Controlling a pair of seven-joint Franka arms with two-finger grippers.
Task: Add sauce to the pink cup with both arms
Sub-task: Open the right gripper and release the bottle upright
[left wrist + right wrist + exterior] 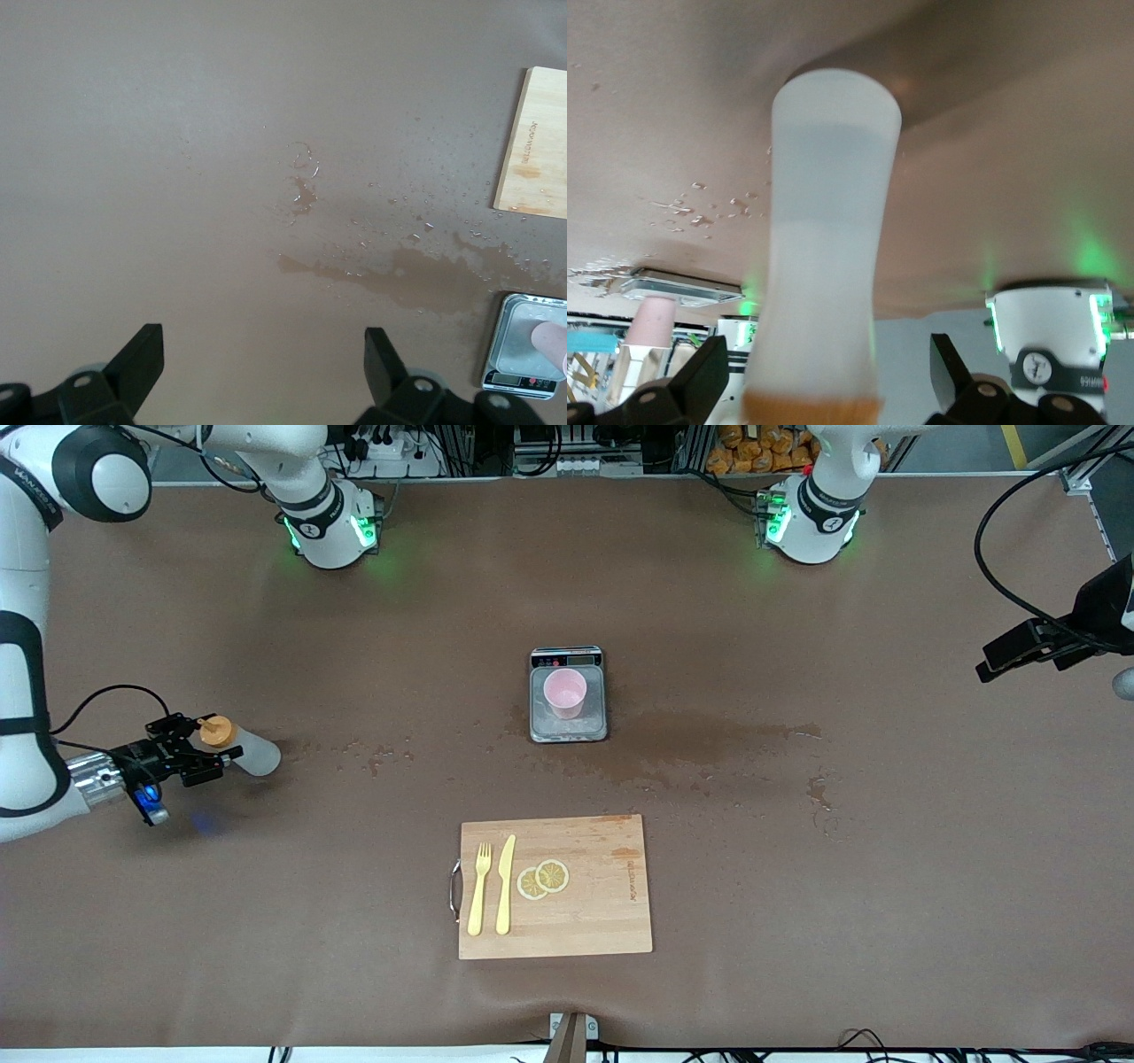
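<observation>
The sauce bottle point(244, 748), whitish with an orange cap, is at the right arm's end of the table, its base end touching the table. My right gripper point(205, 748) is open around its cap end. In the right wrist view the bottle point(828, 266) stands between the fingers point(700, 376) with a gap on each side. The pink cup point(564, 693) stands upright on the grey scale point(568, 728) at mid-table. My left gripper point(997, 660) waits open and empty in the air at the left arm's end, over bare table point(264, 354).
A wooden cutting board point(602, 903) lies nearer the front camera than the scale, with a yellow fork point(479, 890), a knife point(506, 886) and two lemon slices point(543, 879). A wet patch point(709, 735) spreads from the scale toward the left arm's end.
</observation>
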